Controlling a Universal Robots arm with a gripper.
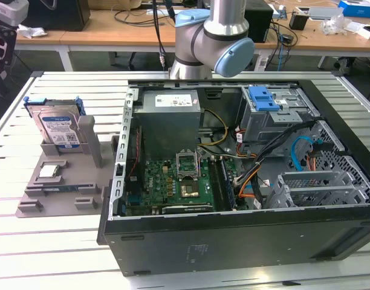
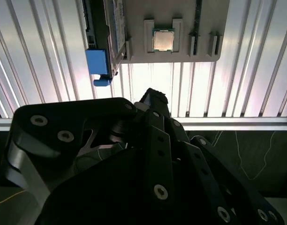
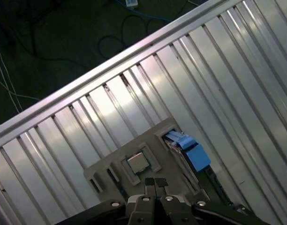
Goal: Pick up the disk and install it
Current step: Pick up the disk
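Observation:
The disk (image 1: 59,130) stands on edge in a grey holder (image 1: 58,187) on the slatted table, at the exterior view's left. It is silver-grey with a blue-and-white label and a blue carrier bracket. In the second wrist view the disk (image 2: 110,33) shows edge-on with its blue tab. In the first wrist view the disk (image 3: 190,152) lies just beyond the fingertips. My gripper (image 3: 155,181) hangs high above the holder, its two fingers pressed together with nothing between them. The gripper's dark body (image 2: 148,154) takes up the near part of the second wrist view.
A small square processor chip (image 1: 49,171) (image 2: 163,39) (image 3: 138,162) sits in the same holder beside the disk. The open computer case (image 1: 233,235) takes up the table's middle and right, with a blue latch plate (image 1: 263,98) on its drive cage. The arm (image 1: 215,36) rises behind the case.

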